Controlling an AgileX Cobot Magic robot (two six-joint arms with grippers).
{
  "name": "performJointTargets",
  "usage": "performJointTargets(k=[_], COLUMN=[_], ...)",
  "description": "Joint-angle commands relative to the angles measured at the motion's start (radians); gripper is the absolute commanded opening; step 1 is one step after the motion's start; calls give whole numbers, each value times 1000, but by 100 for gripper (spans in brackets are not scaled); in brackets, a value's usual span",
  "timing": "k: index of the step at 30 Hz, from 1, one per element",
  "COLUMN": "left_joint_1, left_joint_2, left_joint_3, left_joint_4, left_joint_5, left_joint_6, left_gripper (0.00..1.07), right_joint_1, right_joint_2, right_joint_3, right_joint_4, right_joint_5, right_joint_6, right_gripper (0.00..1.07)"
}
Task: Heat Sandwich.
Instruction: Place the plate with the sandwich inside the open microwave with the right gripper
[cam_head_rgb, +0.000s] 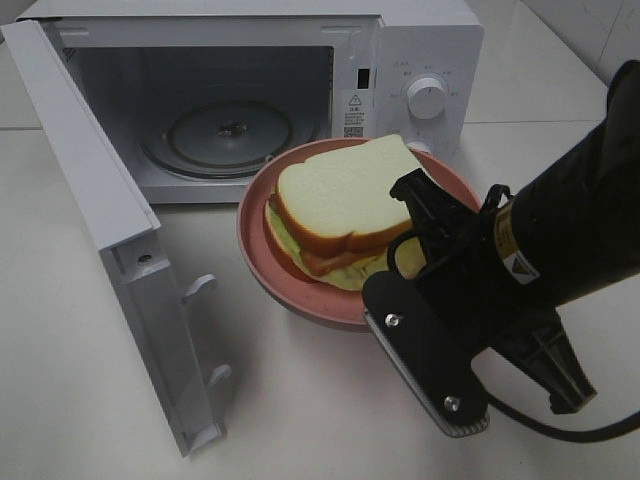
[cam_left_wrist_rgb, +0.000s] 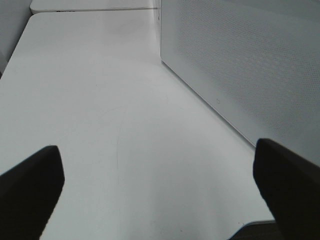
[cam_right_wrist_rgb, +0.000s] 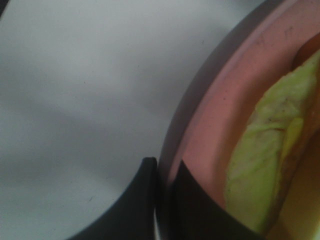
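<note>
Right gripper (cam_right_wrist_rgb: 165, 166): jaws pinched on the rim of the pink plate (cam_head_rgb: 250, 245), one finger outside the rim and one inside.

Sandwich (cam_head_rgb: 345, 200): lies flat on the plate, smaller than it, pink rim showing all round but for a stretch at the back. Pale yellow-green filling (cam_right_wrist_rgb: 260, 165) sticks out at the edge nearest the gripper, just beside the inner finger. Cannot tell whether they touch.

Plate sits mid-desk, just in front of the open mouth of the microwave (cam_head_rgb: 425, 60). Cannot tell whether it rests on the desk (cam_head_rgb: 70, 400) or is clear of it.

Microwave door (cam_head_rgb: 95, 190) swung fully out. Glass turntable (cam_head_rgb: 225, 130) bare inside.

Left gripper (cam_left_wrist_rgb: 157, 167): jaws wide apart, holding nothing, low over bare desk beside a perforated white panel (cam_left_wrist_rgb: 240, 60). Out of sight in the high view.
</note>
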Motion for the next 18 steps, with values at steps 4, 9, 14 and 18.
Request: performJointTargets(k=[4,9,14,18], left_joint_1=[-6,-6,-6,-6], left_joint_2=[-23,-23,-23,-23], left_joint_3=[1,1,1,1], left_joint_4=[-2,-2,-2,-2], left_joint_5=[-14,-14,-14,-14], left_joint_6=[-2,-2,-2,-2], left_gripper=[98,98,98,98], right_joint_1=[-97,-166,-188,-188], right_joint_2=[-8,-8,-5,-5], right_joint_3=[3,2,0,0], right_joint_4=[147,235,302,318], right_joint_5=[-45,-85,-79,-81], right_joint_6=[-306,-443,-504,-517], right_gripper=[0,0,0,0])
